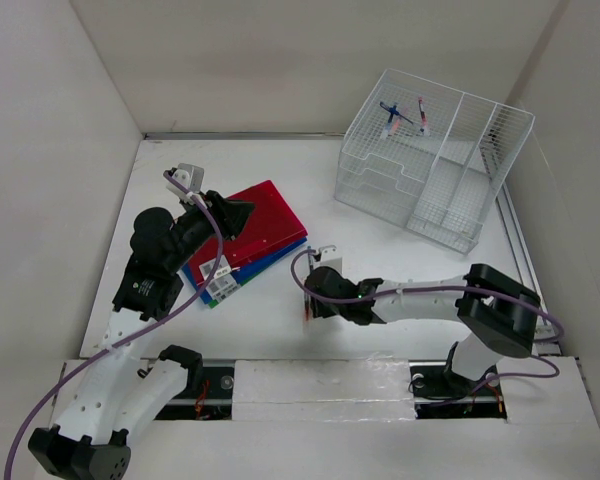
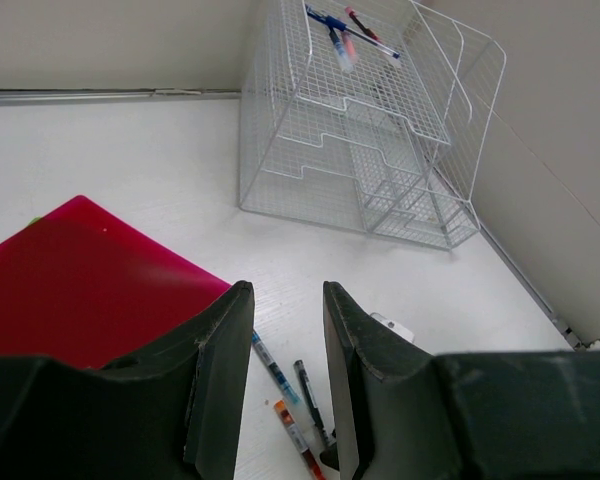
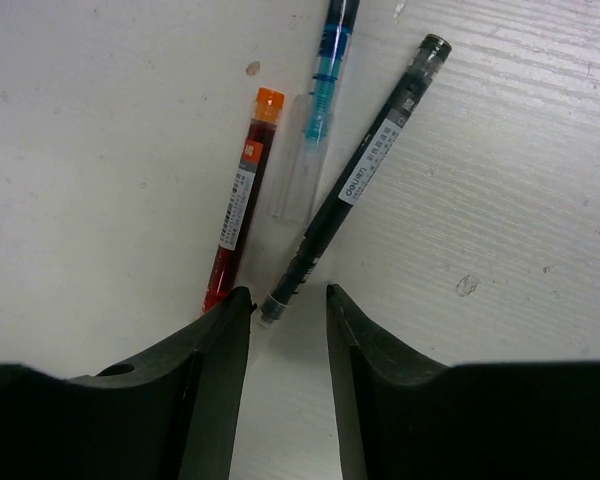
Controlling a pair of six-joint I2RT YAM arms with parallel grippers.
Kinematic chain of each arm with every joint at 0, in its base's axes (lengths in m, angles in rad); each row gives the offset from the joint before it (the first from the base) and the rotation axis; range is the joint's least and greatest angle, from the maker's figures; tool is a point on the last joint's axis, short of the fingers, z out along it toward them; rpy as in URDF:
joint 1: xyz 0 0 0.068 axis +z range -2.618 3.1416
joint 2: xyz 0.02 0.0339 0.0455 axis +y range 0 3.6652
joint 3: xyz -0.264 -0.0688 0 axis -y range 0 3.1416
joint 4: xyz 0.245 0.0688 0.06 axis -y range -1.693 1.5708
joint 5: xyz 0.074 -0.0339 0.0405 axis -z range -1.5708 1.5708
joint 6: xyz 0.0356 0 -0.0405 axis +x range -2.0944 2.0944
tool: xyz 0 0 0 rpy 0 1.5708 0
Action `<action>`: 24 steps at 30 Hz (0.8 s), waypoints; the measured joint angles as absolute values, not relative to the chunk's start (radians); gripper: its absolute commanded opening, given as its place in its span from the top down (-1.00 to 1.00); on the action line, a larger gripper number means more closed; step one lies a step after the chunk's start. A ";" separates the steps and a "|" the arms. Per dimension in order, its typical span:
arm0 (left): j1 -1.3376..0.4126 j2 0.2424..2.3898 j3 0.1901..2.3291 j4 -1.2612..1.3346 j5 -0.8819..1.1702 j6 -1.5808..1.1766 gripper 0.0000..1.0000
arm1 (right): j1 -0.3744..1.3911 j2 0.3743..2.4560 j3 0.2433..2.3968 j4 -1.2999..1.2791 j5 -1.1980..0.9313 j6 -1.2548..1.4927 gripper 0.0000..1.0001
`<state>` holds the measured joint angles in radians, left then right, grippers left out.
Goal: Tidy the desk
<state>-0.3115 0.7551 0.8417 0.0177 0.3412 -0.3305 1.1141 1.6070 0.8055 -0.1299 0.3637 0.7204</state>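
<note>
The desk (image 1: 400, 265) is a white tabletop. Three pens lie side by side on it: a red one (image 3: 238, 210), a clear blue one (image 3: 315, 130) and a black one (image 3: 360, 170). My right gripper (image 3: 286, 295) hovers low over their near ends, jaws open, with the black pen's tip just at the gap and nothing gripped. In the top view it sits at the desk's middle front (image 1: 315, 298). My left gripper (image 1: 238, 215) hangs over a red folder (image 1: 260, 220), open and empty. Its wrist view looks past the fingers (image 2: 220, 380) at the same pens (image 2: 275, 368).
The red folder tops a stack with blue and green ones (image 1: 280, 258) beneath. A white wire-mesh rack (image 1: 430, 170) stands at the back right with four pens (image 1: 405, 118) on top. White panels wall both sides.
</note>
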 measured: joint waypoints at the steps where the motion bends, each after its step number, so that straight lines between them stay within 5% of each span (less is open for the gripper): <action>1: -0.311 0.754 0.842 0.018 0.341 -0.331 0.40 | 1.114 1.612 0.809 -0.126 0.366 0.723 0.21; 13: -0.311 0.750 0.842 0.018 0.344 -0.331 0.40 | 1.114 1.620 0.814 -0.132 0.433 0.785 0.97; 24: -0.311 0.750 0.842 0.018 0.349 -0.331 0.40 | 1.111 1.440 0.777 -0.259 0.552 0.800 1.00</action>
